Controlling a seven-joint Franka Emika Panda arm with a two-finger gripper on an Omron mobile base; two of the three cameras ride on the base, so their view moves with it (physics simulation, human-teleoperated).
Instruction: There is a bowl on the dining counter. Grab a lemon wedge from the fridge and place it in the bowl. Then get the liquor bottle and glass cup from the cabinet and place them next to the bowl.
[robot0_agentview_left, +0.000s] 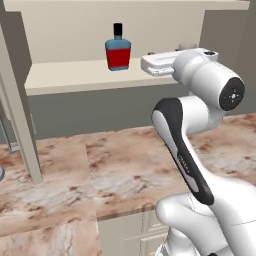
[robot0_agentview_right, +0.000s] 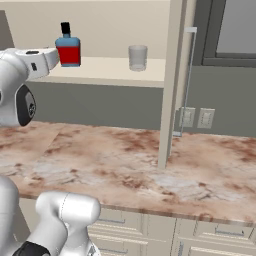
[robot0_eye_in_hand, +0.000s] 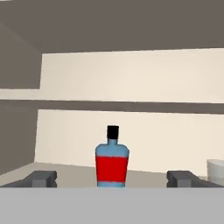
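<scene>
We hold our end effector (robot0_eye_in_hand: 112, 178) level at the open cabinet's lower shelf, its two dark finger tips (robot0_eye_in_hand: 42, 178) spread wide apart and grasping nothing. Straight ahead of it, framed between the tips but farther back on the shelf, stands the small liquor bottle with its red lower body, blue shoulder and black cap (robot0_eye_in_hand: 112, 161), upright and untouched. Off to the end effector's right on the same cream shelf (robot0_agentview_right: 110, 71) sits the short, clear greyish glass cup (robot0_agentview_right: 137, 57), well apart from the bottle and also upright. An open cream cabinet door (robot0_agentview_right: 170, 85) hangs edge-on beyond the cup. Below the shelf runs a beige stone surface with reddish-brown veining (robot0_agentview_left: 100, 170), with cream drawers under it.

We judge that we are at the second half of the task: lined up to reach in and close on the bottle. Neither bottle nor cup has left the cabinet yet, so both carries to the dining counter remain. The wooden bowl, the lemon wedge and the fridge lie outside these views, so we cannot tell whether the lemon step is done.
</scene>
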